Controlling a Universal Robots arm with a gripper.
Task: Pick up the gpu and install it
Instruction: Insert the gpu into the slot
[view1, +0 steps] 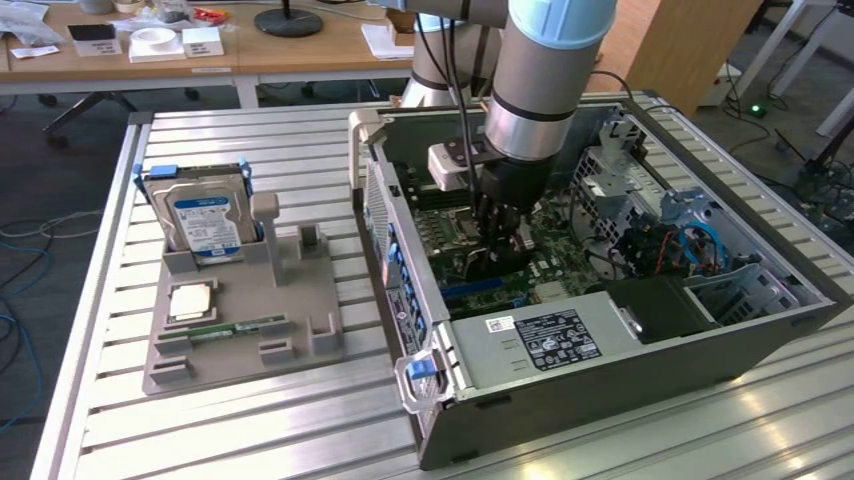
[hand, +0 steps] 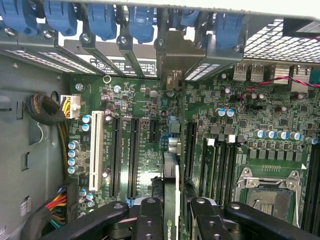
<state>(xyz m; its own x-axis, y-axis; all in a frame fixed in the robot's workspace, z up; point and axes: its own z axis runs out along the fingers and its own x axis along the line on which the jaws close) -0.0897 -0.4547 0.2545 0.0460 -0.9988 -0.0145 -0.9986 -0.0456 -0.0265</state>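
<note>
Grey tray (view1: 314, 300) at the exterior view's left holds a hard drive (view1: 203, 215), blue-white label, print unreadable. To its right is the open computer case (view1: 641, 370), with the gripper (view1: 499, 255) low over the motherboard (view1: 461, 215); the power supply (view1: 547, 335) label is illegible. Wrist view adds: fingers (hand: 150, 220) clamped narrow on the gpu (hand: 170, 167), edge-on above the slots, silver bracket (hand: 172, 65) at the rear openings; the card edge reads NVIDIA, partly cut off.

A slatted metal worktop (view1: 267, 140) carries two things: a grey parts holder (view1: 300, 300) toward the exterior view's left, and an open computer case (view1: 601, 385) just beside it, toward that view's right.
</note>
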